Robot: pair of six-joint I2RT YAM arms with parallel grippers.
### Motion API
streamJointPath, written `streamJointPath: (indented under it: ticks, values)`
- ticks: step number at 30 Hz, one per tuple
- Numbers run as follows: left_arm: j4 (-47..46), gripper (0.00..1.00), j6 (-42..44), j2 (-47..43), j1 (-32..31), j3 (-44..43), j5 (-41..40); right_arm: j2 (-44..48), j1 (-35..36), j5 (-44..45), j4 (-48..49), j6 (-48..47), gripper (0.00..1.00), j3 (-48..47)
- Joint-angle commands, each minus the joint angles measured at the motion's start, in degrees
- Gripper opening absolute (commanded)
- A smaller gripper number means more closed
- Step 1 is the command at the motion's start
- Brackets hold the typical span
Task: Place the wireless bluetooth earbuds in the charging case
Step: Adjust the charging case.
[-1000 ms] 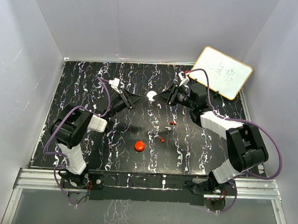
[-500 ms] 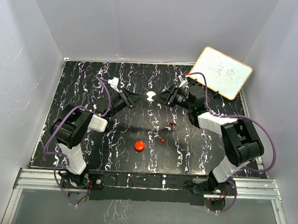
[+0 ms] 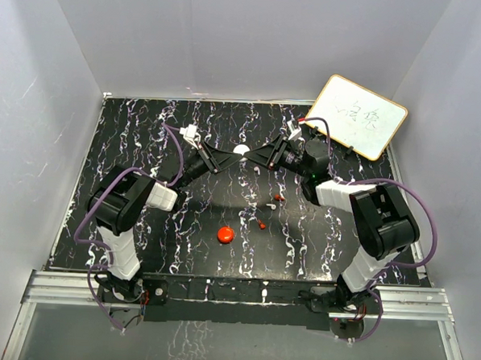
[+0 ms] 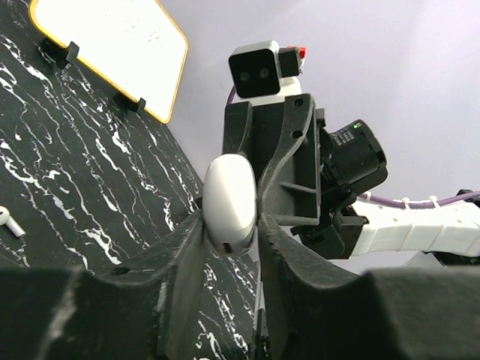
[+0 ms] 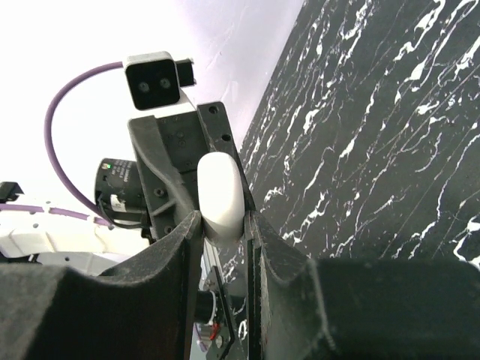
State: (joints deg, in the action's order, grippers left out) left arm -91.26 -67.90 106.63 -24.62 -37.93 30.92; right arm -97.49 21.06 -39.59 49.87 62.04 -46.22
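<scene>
Earbuds: you have one tiny red plastic earbud (image 3: pixel 278 197), a second red earbud (image 3: pixel 262 225) and a tiny whitish plastic earbud (image 3: pixel 270 206) between them, and a second whitish earbud. All four lie loose on the black white-veined table (image 3: pixel 138 134) near its middle, none touching another.
Case: your smooth white oval charging case (image 3: pixel 241 150) sits between the two grippers. It is farther from the arm bases than the earbuds and well apart from them.
Case contents: both wrist views show you only the rounded outer shell, so what is inside cannot be told.
Left gripper: your left gripper (image 3: pixel 235 153) is still closing on one end of the case, with a finger (image 4: pixel 187 247) at each flank.
Right gripper: your right gripper (image 3: pixel 249 153) grips the opposite end of the same case, tip to tip with the left one.
Puck: a round red puck (image 3: pixel 225 234) lies on the table nearer the bases, close to the second red earbud but not touching it.
Writing: the yellow-framed whiteboard (image 3: pixel 357 116) propped at the far right corner carries faint marks you cannot read.
</scene>
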Motion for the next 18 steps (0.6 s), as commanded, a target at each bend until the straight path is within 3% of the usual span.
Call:
streamJointPath:
  ticks: [1,7,9,11,13,14,18]
  values:
    - [-11.1,0.27,0.2,-0.9,-0.5,-2.0,0.2,0.1,0.3,-0.7,6.1,1.0,0.0,0.1]
    - [-11.0,0.18,0.3,-1.8,-0.5,-1.5,-0.4,0.4,0.3,-0.5,6.0,0.7,0.0,0.9]
    - [-11.0,0.11,0.2,-2.0,-0.5,-1.4,-0.6,0.3,0.4,-0.6,6.0,0.6,0.0,0.9]
    - [-11.1,0.02,-0.2,-2.0,-0.5,-1.4,-0.6,0.5,0.3,-0.7,6.2,0.5,0.12,1.1]
    - [-11.0,0.0,-0.5,-2.1,-0.5,-1.4,-0.3,1.1,0.2,-0.3,6.2,0.1,0.24,1.7]
    - [-11.1,0.0,-0.7,-2.2,-0.5,-1.3,0.0,1.8,0.1,0.0,6.2,0.0,0.35,1.9]
    - [-11.0,0.0,-1.5,-2.3,-0.5,-1.5,1.4,2.5,-0.3,-0.1,6.2,-0.4,0.44,1.9]
